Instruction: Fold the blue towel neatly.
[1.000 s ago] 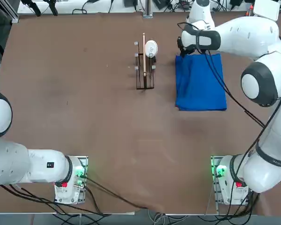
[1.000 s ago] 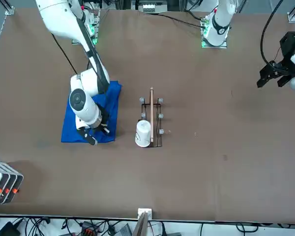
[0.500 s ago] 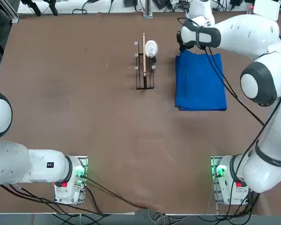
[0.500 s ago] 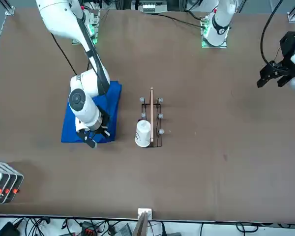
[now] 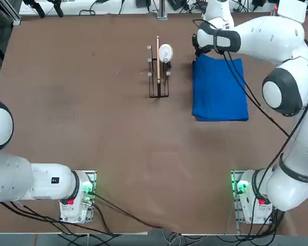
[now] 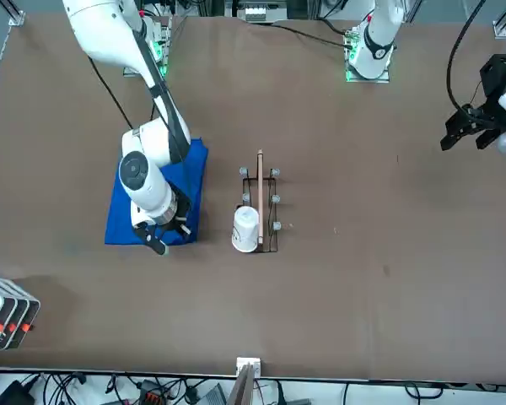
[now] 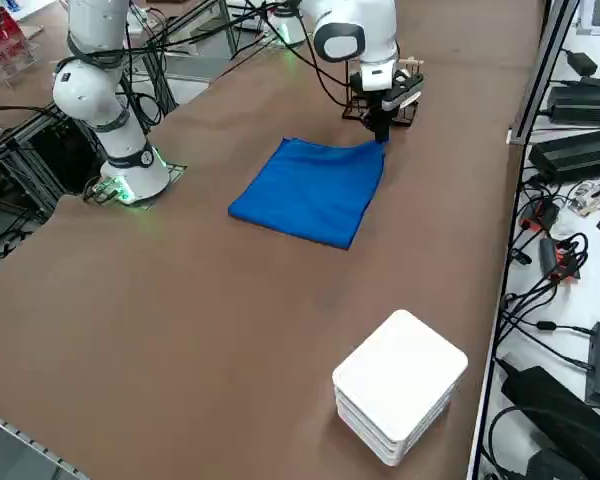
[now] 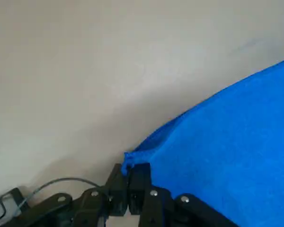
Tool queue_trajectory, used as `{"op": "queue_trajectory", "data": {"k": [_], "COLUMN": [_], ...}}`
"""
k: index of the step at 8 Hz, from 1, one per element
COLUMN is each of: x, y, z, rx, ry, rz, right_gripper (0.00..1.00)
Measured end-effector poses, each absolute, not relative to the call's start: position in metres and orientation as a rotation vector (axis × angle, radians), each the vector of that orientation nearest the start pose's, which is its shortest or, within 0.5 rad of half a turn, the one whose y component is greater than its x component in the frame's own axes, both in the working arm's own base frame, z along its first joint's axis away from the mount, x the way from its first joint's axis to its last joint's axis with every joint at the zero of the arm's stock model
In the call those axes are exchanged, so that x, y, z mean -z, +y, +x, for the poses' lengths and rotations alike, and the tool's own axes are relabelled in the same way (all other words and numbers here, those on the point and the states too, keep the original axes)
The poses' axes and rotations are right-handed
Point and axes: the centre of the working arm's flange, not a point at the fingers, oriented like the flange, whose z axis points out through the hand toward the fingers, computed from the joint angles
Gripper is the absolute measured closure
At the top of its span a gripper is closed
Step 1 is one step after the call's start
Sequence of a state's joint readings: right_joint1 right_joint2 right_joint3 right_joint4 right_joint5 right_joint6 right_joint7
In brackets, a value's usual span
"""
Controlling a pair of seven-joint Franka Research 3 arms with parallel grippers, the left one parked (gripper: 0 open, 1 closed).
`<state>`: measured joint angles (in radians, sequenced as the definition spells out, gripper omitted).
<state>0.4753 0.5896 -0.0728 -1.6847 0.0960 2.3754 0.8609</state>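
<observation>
Fingers pinch the blue towel's far corner; its long axis apparently runs base-to-far-edge.

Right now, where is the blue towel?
In the top view the blue towel lies on the table's right half, beside the wooden rack; the right gripper pinches its far corner.

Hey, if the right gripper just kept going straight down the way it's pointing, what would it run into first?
Probably the table. The right gripper points down, its jaws shut on the far corner of the blue towel. Only that pinched corner and the brown tabletop seem to lie beneath it, though the gap is hard to judge.
</observation>
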Motion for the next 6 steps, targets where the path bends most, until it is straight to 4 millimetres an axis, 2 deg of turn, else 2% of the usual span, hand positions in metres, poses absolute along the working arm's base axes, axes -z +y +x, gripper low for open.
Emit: {"op": "queue_trajectory", "data": {"k": [2,6], "x": [-0.262,-0.271], "y": [0.284,0.292], "z": [0.629,0.635], "rx": [0.097,0.125], "ry": [0.754,0.741], "rz": [-2.961,-2.947], "right_gripper": [0.97,0.97]}}
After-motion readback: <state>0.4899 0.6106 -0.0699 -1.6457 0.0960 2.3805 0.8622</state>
